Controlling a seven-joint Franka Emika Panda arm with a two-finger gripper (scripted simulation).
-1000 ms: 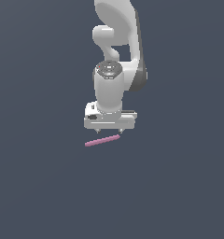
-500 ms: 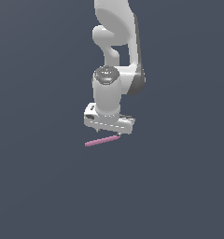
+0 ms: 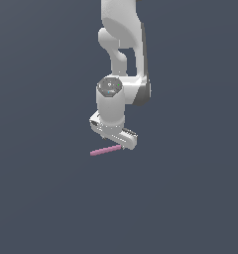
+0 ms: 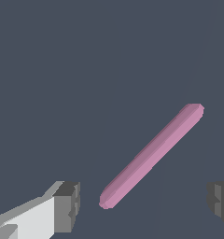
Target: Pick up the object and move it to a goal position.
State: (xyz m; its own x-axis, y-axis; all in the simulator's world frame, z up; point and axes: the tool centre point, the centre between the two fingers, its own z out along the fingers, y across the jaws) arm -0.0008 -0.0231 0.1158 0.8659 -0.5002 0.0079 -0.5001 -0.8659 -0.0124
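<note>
Unmarked pink rod (image 4: pixel 151 156) below gripper (image 4: pixel 144 203)

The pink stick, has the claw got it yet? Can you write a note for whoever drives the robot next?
Claw: open, holding nothing, one finger on each side of the gap.
Pink stick: lying loose on the grey floor, slanted across the gap between the fingers, touching neither. In the exterior view it sticks out to that view's left from under the claw.
Done: claw brought above the stick.
Left: lower, close on it, lift it, carry it to the goal. No goal marker shows.
</note>
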